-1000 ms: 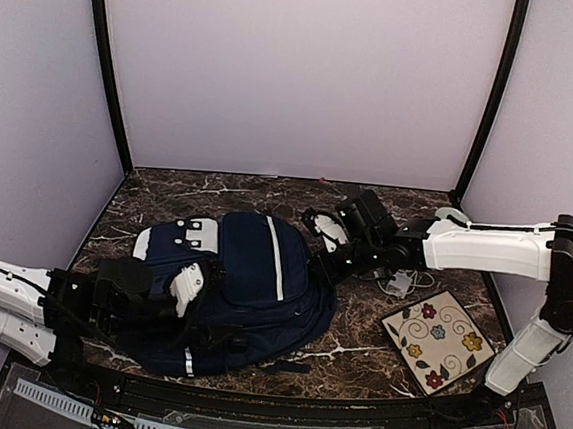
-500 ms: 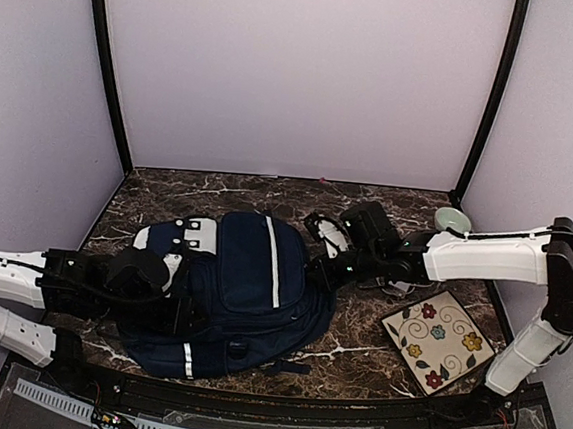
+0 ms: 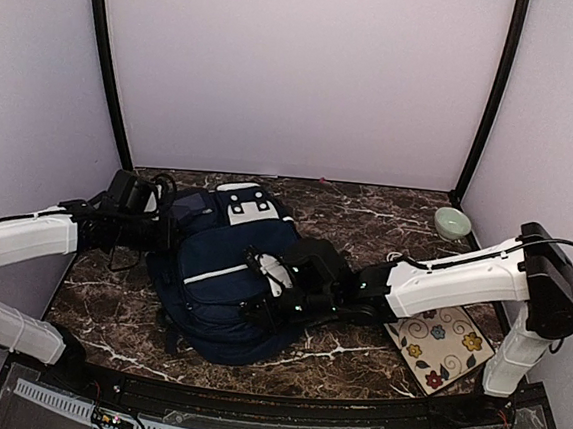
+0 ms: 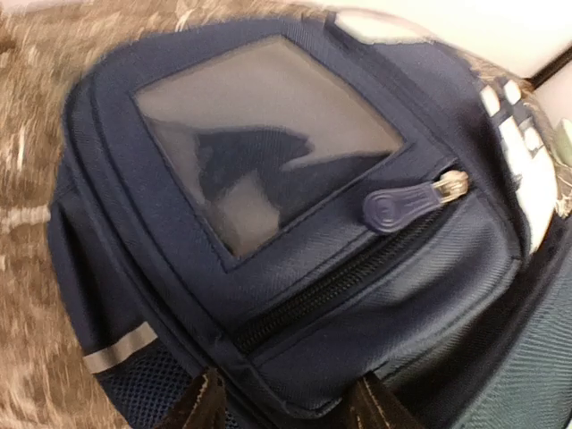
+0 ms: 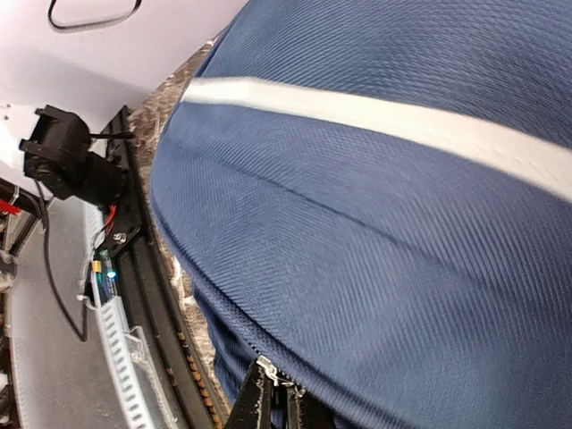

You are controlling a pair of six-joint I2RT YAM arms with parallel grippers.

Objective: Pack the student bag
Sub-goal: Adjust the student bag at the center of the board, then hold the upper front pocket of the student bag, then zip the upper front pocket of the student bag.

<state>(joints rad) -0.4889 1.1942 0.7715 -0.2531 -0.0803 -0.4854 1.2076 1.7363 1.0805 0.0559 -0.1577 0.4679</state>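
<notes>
**Both arms grip the student bag, ready to work its zip**

Overhead view: the student bag [image 3: 225, 289] lies left of centre on the table [image 3: 367, 207]. Its long axis runs from far edge to near edge, grey patch farthest. The left gripper [image 3: 164, 232] meets its far-left side, and the right gripper [image 3: 259, 272] sits on its right flank.

Left wrist view: the fingers [image 4: 204, 407] clamp a fold of the bag's edge.

Right wrist view: clenched tips pinch a metal zip pull [image 5: 271, 371], the bag directly ahead. This arm is nearer and likely draws the zip.

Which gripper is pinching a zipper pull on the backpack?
The right gripper, shut on the metal zipper pull at the student bag's seam. The left gripper only grips pocket fabric, its navy pull untouched.
</notes>
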